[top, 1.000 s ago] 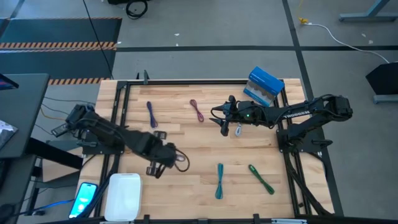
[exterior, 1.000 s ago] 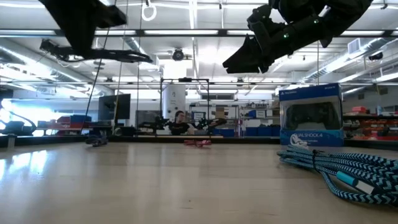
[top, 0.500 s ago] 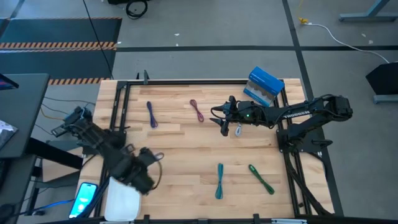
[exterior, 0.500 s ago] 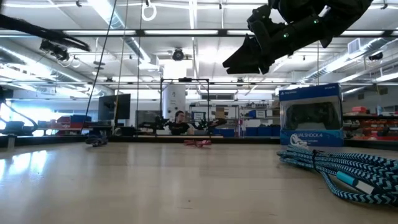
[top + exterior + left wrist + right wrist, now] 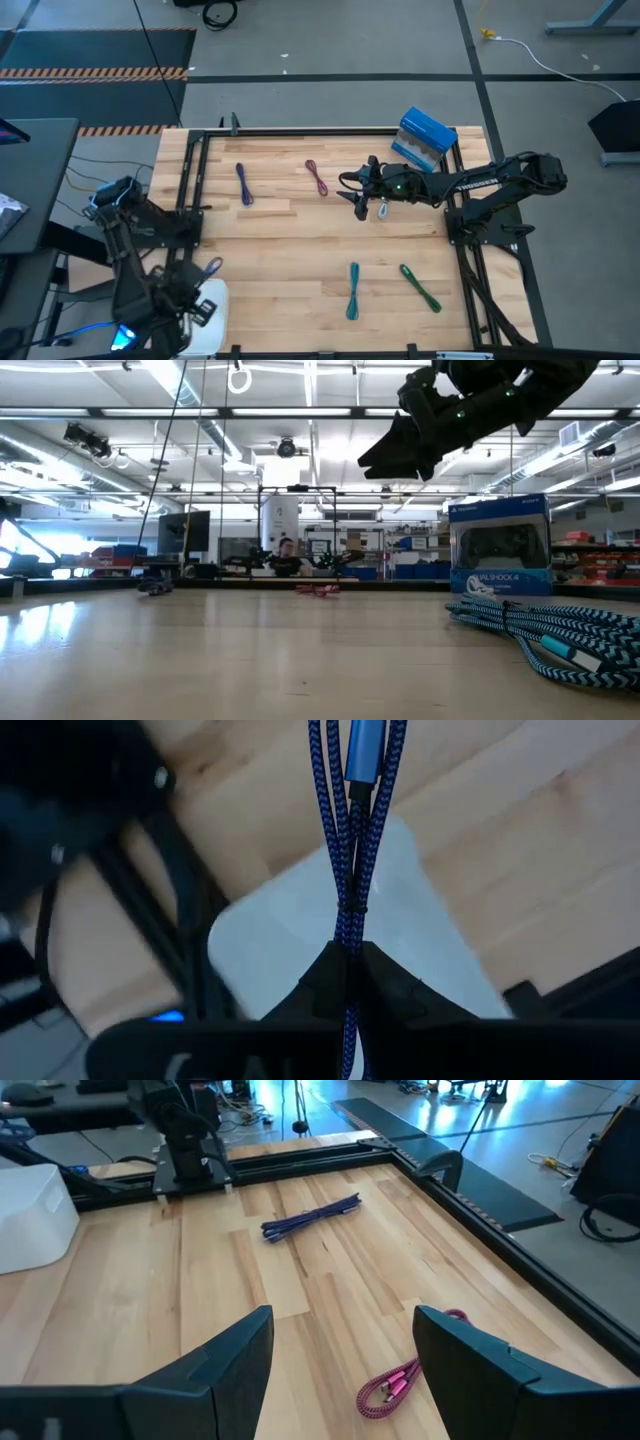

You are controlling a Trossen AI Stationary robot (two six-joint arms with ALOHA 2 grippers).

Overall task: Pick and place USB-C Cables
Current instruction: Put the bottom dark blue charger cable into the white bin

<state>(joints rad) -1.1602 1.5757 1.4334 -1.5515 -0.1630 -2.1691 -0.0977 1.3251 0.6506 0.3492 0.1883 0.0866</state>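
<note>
My left gripper (image 5: pixel 200 286) is at the table's near left corner, shut on a purple cable (image 5: pixel 211 268) over the white tray (image 5: pixel 212 318). My right gripper (image 5: pixel 360 200) hovers open above the table's far right part, with the white cable (image 5: pixel 383 209) lying just beside it. A second purple cable (image 5: pixel 244 183) and the maroon cable (image 5: pixel 318 178) lie flat toward the far edge. The teal cable (image 5: pixel 353 290) and the green cable (image 5: pixel 420 287) lie near the near edge. The right wrist view shows the purple cable (image 5: pixel 312 1216) and the maroon cable (image 5: pixel 398 1386) ahead of the open fingers. My left gripper pinches the purple cable bundle (image 5: pixel 346 925) between its two fingers (image 5: pixel 390 982), several strands together, close to the tie around the bundle. The bundle runs out sideways from the fingertips, across the fingers. It is lifted clear, above the white tray (image 5: pixel 420 910).
The blue-and-white box (image 5: pixel 428 140) stands at the far right corner, behind my right arm. A black frame (image 5: pixel 300 130) runs round the table's edges. A phone with a lit screen (image 5: pixel 135 318) lies left of the tray. The table's middle holds open wood.
My left gripper has swung from the table's near middle toward the near left corner, carrying the purple cable off the wood until it is over the white tray. My right arm has kept still.
</note>
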